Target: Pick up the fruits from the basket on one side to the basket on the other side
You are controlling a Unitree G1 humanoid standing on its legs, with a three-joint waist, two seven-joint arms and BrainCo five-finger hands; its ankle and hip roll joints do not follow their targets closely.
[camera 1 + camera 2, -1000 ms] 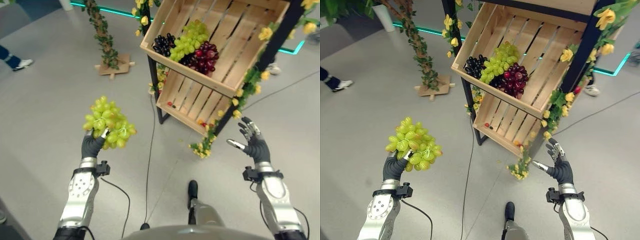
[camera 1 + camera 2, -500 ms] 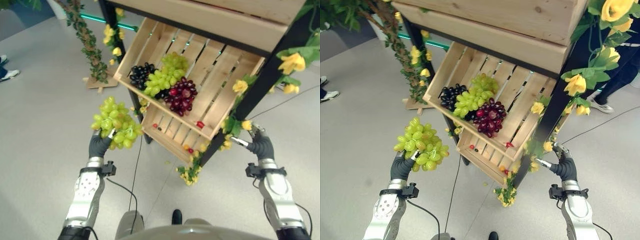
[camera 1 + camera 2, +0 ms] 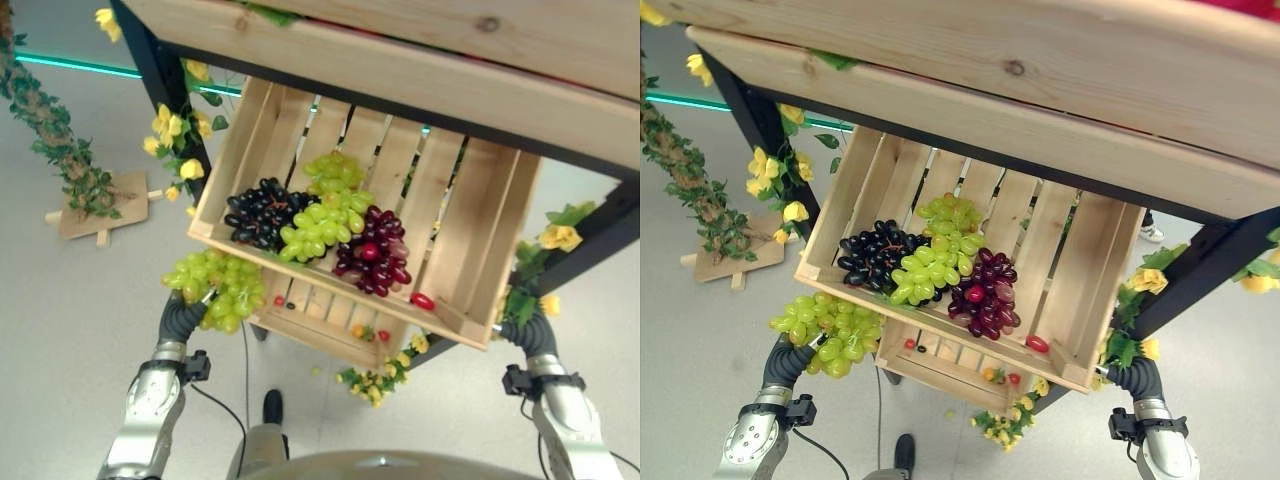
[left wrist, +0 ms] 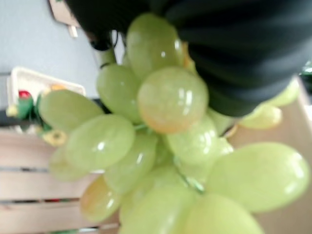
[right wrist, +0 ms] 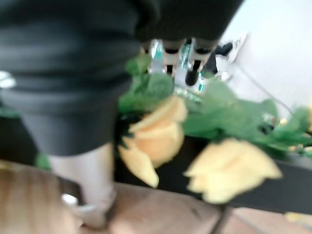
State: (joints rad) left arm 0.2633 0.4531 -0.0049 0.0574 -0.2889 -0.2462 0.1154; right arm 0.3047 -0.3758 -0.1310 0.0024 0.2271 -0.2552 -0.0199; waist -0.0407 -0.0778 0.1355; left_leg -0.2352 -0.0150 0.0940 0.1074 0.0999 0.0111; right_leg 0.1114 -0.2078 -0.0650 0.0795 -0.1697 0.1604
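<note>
Left hand (image 3: 181, 316) raised, gripping our green grapes (image 3: 213, 289).
They touch the crate's (image 3: 455, 322) front edge; right hand's (image 3: 534, 336) open and empty.

Your left hand (image 3: 180, 316) holds a grape bunch (image 3: 215, 288) just before the middle crate's (image 3: 470, 290) front left corner. In that crate three bunches (image 3: 320, 230) lie left of centre. A lower crate (image 3: 330, 335) sits beneath it. Your right hand (image 3: 532, 335) sits by the crate's right corner.
</note>
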